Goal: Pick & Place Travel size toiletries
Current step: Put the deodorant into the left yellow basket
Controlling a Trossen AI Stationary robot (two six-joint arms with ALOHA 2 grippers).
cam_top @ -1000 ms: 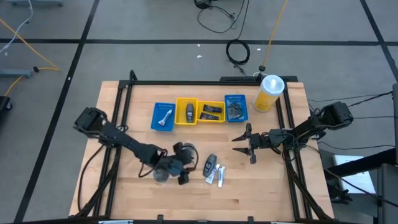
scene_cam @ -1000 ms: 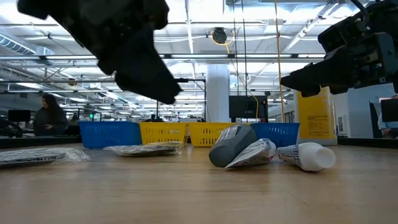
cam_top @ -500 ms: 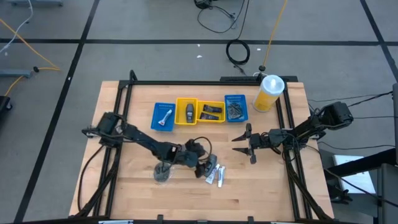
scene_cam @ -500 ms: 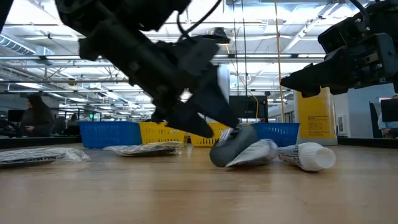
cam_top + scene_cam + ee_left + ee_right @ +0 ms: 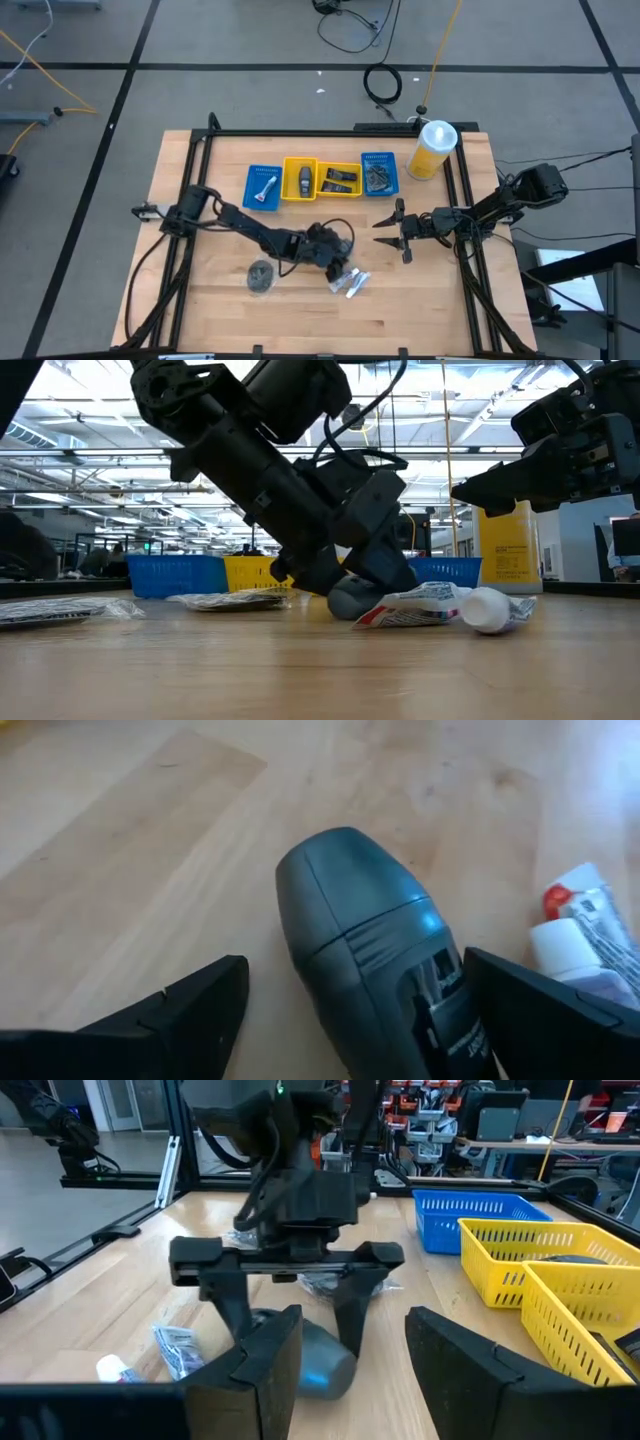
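A small dark grey bottle [image 5: 350, 910] lies on its side on the table. My left gripper [image 5: 356, 958] is open and low over it [image 5: 335, 262], one finger on each side. Two white-silver tubes [image 5: 352, 283] lie just beside the bottle, toward the table's right. A grey disc in clear wrap [image 5: 260, 277] lies flat to the left of the gripper. My right gripper [image 5: 385, 222] is open and hangs above the table to the right of these things, pointing at them. My left gripper comes at the bottle slanting down from the table's left, its fingers along the bottle's sides. One finger [image 5: 530, 1010] stands right against the bottle's labelled side [image 5: 440, 980]. I cannot tell whether it touches.
A row of trays stands toward the far edge: blue [image 5: 263, 187], yellow [image 5: 322, 180], yellow, blue [image 5: 378, 173], each with small items inside. A tall yellow bottle with a white cap [image 5: 432, 148] stands at the far right. A flat wrapped packet [image 5: 230, 600] lies farther back in the low view.
My left gripper has moved toward the table's right, away from the wrapped disc, and come down around the dark bottle. The disc has stayed on the table. The two tubes have shifted and turned a little beside the bottle.
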